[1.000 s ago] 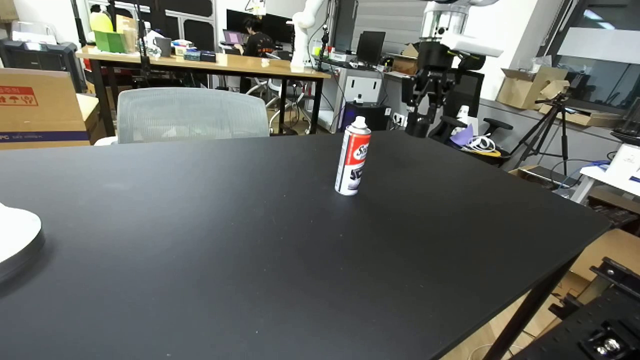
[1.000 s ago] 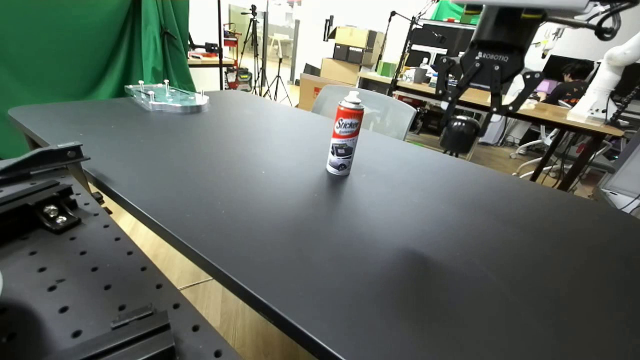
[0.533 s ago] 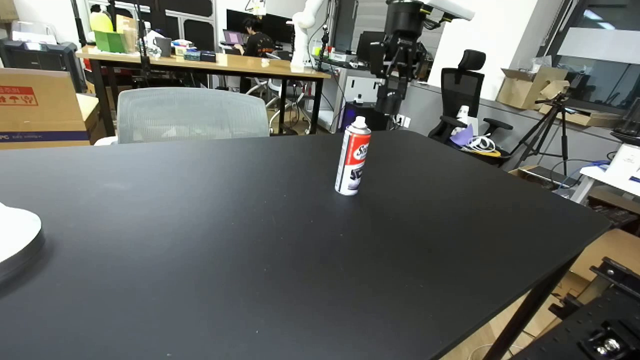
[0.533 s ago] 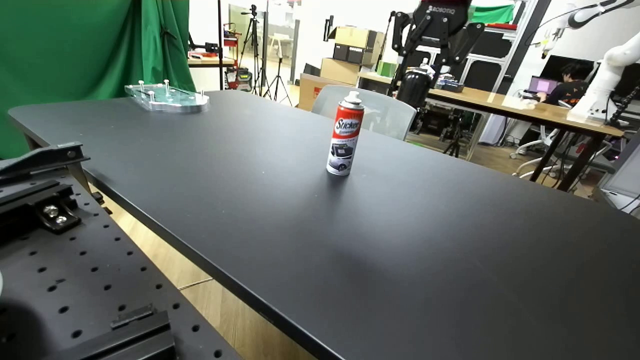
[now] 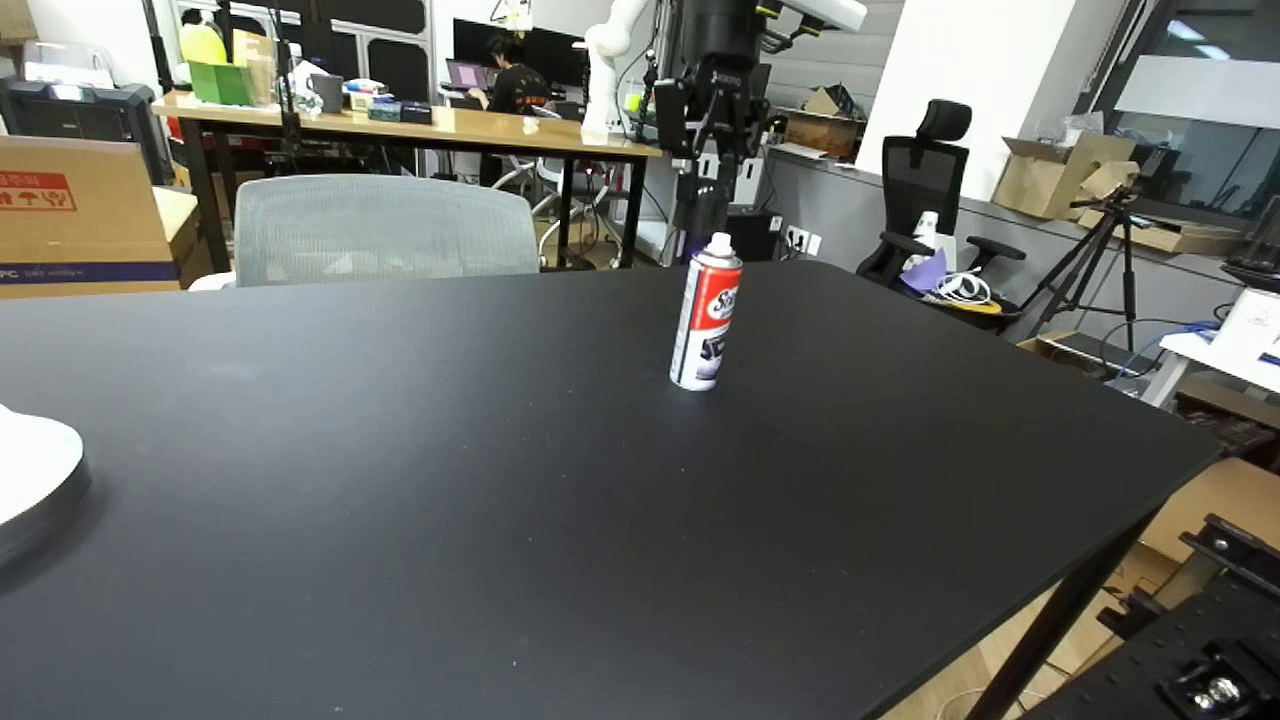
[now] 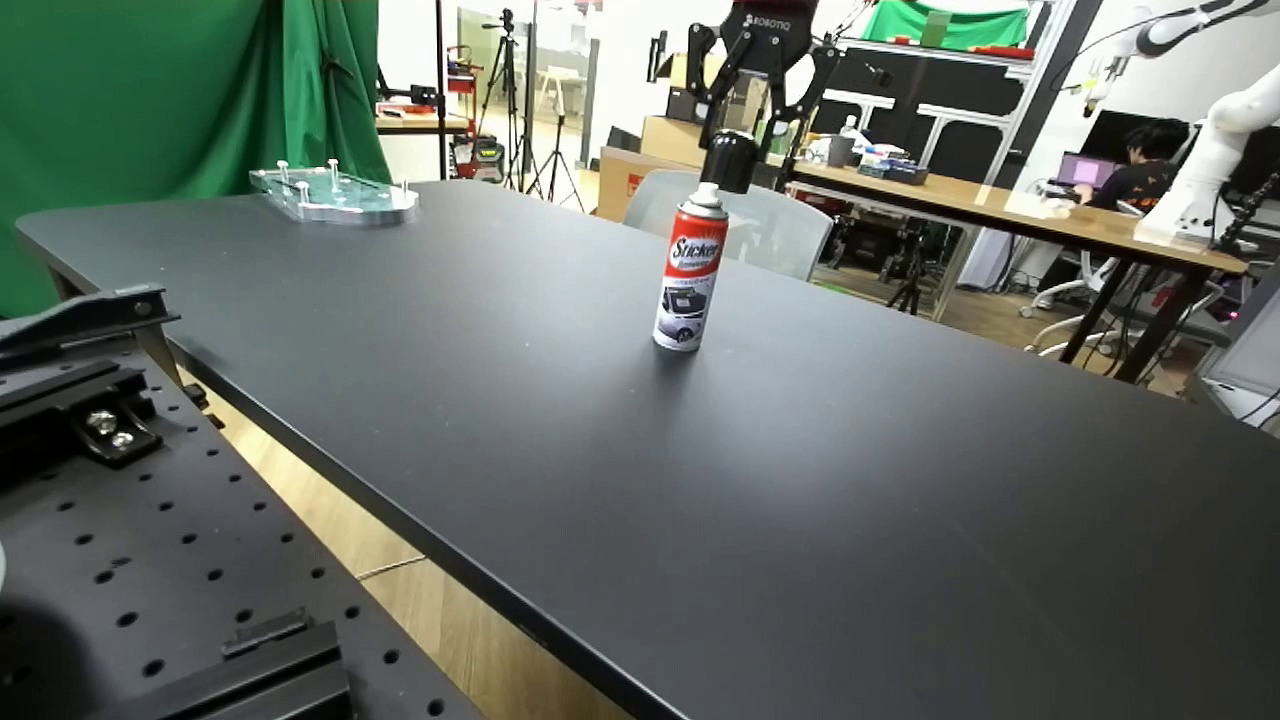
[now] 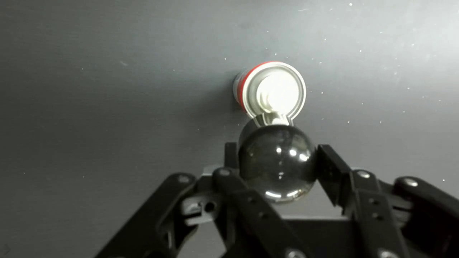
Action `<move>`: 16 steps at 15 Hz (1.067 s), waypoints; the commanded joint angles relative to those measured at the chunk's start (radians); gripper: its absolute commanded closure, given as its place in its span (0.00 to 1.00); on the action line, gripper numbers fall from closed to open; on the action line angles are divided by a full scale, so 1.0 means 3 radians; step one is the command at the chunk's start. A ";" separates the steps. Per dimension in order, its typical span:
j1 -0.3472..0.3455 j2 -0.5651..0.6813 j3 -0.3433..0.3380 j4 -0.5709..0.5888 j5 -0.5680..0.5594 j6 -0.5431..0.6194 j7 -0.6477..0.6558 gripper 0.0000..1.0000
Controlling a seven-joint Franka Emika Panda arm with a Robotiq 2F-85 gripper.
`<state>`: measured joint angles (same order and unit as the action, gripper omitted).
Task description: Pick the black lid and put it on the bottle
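The bottle (image 6: 690,270) is a white can with a red label and a white nozzle, upright on the black table; it shows in both exterior views (image 5: 707,315). The black lid (image 6: 732,165) is a glossy rounded cap held in the air. My gripper (image 6: 737,143) is shut on it, with a finger on either side. In that exterior view the lid is just above and slightly right of the nozzle. In the wrist view the lid (image 7: 278,165) between my gripper's fingers (image 7: 277,154) overlaps the lower rim of the bottle (image 7: 252,89), so it is offset from the nozzle.
The black table (image 6: 560,440) bears a clear plate with pegs (image 6: 340,205) at its far left end. A grey chair (image 5: 385,230) stands behind the table edge. A perforated metal base (image 6: 200,570) is beside the table. A white rounded object (image 5: 35,465) lies at the left edge of an exterior view.
My gripper has moved left in both exterior views, carrying the lid from off to the side to close by the bottle's top. The bottle has not moved.
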<state>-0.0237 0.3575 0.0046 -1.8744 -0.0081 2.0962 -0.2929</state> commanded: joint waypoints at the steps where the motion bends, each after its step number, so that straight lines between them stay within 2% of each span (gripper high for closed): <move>1: 0.0045 -0.0053 0.0015 0.0005 -0.0113 -0.0068 0.0153 0.68; 2: 0.0046 -0.0065 0.0009 -0.0004 -0.0120 -0.0067 0.0166 0.68; 3: 0.0020 0.0000 0.0040 0.0006 -0.0061 -0.0008 0.0043 0.43; 5: 0.0021 -0.0002 0.0038 0.0006 -0.0064 -0.0008 0.0054 0.43; 6: 0.0019 -0.0002 0.0037 0.0006 -0.0064 -0.0008 0.0054 0.68; 13: 0.0011 -0.0221 -0.0072 -0.0120 -0.0410 -0.0149 0.0132 0.68; 16: -0.0002 -0.0289 -0.0063 -0.0122 -0.0446 -0.0211 0.0101 0.68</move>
<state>-0.0219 0.3203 -0.0158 -1.8861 -0.1222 2.0593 -0.2808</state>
